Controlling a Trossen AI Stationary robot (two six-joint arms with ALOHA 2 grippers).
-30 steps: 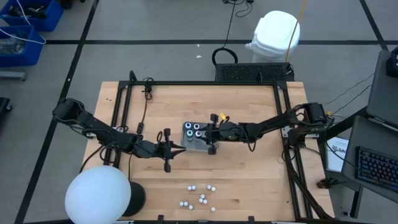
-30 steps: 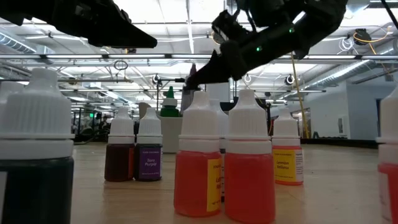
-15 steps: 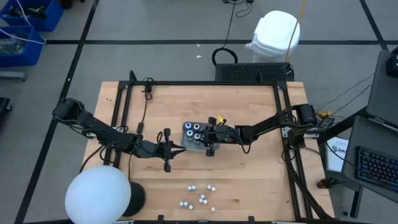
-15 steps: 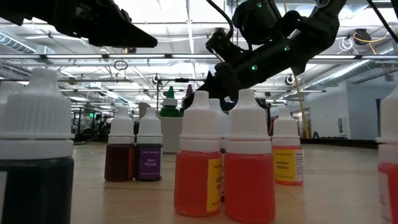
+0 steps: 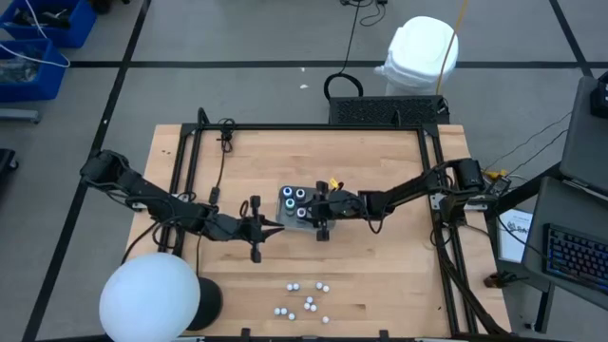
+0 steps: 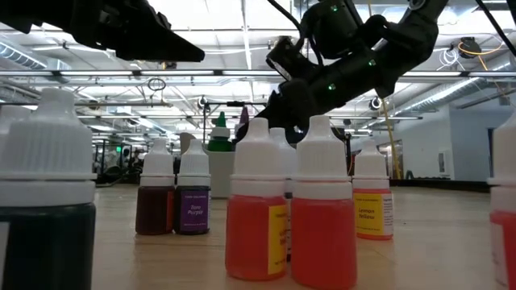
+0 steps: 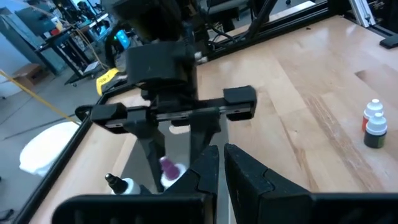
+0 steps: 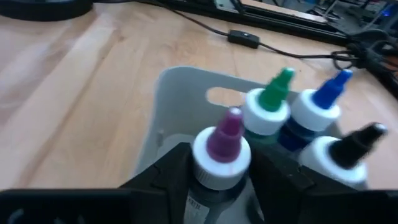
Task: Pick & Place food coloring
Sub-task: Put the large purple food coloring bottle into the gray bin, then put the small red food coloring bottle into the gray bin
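We see a translucent grey rectangular tray [image 5: 296, 210] near the middle of the light wooden table [image 5: 370, 266], and four small dropper-tipped bottles [image 8: 273, 106] stand close together inside it. The right gripper [image 5: 319, 210] is over the tray, its fingers on both sides of one bottle. The left gripper [image 5: 275, 227] is just left of the tray. A loose group of small white-capped bottles [image 5: 306, 300] stands near the front edge, well apart from the tray.

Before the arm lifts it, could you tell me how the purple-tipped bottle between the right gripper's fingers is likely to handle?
The purple-tipped bottle is small, so probably light. It looks tall and narrow, so a sideways nudge may tip it against the green-tipped bottle beside it in the tray. Its smooth rounded shoulder could slip in the right gripper.
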